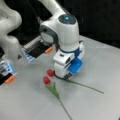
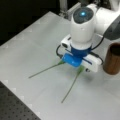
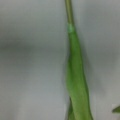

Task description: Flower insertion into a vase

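Observation:
Two red-budded flowers lie flat on the grey table. In a front view one flower has its stem running right, and the other flower has its stem running toward the bottom. My gripper is down low over the first flower, just behind its bud. In a front view my gripper hides both buds, and only the two green stems fan out from under it. The dark brown vase stands upright at a front view's right, apart from my gripper. The wrist view shows a green leaf and stem close below, with no fingers in sight.
The arm's white base and links fill a front view's left. Black fixtures with orange tabs sit at a front view's left side. A dark perforated board borders the table at a front view's bottom left.

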{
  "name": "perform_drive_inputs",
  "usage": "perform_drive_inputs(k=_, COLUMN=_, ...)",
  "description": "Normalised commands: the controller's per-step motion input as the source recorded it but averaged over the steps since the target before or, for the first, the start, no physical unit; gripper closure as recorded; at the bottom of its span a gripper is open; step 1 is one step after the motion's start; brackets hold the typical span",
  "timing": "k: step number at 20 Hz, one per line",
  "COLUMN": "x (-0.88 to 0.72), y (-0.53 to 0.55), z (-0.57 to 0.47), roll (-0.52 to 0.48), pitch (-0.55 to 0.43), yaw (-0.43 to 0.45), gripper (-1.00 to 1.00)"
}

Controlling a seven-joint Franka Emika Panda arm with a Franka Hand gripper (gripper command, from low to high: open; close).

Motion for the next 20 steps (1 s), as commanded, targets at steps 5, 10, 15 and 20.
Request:
perform_drive_inputs(k=5, x=0.03, y=0.01, z=-0.12, roll=-0.077, pitch=-0.048, yaw=-0.046, gripper=-1.0)
perform_drive_inputs(k=10, x=0.06, y=-0.03, z=-0.18, roll=-0.094, pitch=-0.054, yaw=-0.044, gripper=-1.0)
perform_drive_inputs(k=15, x=0.09, y=-0.03, z=-0.24, roll=-0.089, pitch=-0.066, yaw=0.001, gripper=-1.0)
perform_drive_inputs(k=20, x=0.09, y=-0.01, z=-0.18, roll=-0.108, pitch=-0.066, yaw=0.044, gripper=-1.0)
